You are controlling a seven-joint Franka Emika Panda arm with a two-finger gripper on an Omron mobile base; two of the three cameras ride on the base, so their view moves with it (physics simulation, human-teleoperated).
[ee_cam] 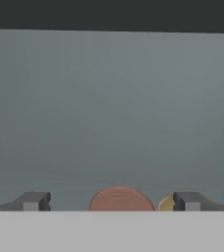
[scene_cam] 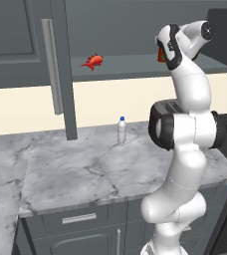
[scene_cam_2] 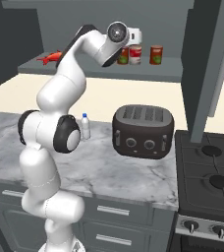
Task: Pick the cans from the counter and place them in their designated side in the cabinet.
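Both cans stand side by side on the cabinet's grey shelf (scene_cam_2: 97, 70): the dark red can with the green patch (scene_cam_2: 123, 55) and the cream-white can with a red band (scene_cam_2: 135, 54). My arm reaches up into the cabinet, and the hand sits just above and in front of these cans. In the hand view my gripper (ee_cam: 110, 202) is open, fingertips (ee_cam: 33, 201) wide apart, facing the grey back wall. A round reddish can top (ee_cam: 121, 199) shows low between the fingers without touching them. A cream edge (ee_cam: 165, 203) sits by the right finger.
An orange-red can (scene_cam_2: 156, 54) stands right of the two cans. A red fish-shaped item (scene_cam: 93, 61) lies at the shelf's left. The open cabinet door (scene_cam: 60, 64) hangs left of the arm. A clear bottle (scene_cam: 121, 129) and a dark toaster (scene_cam_2: 143, 131) are on the marble counter (scene_cam: 85, 174); a stove (scene_cam_2: 210, 172) lies to the right.
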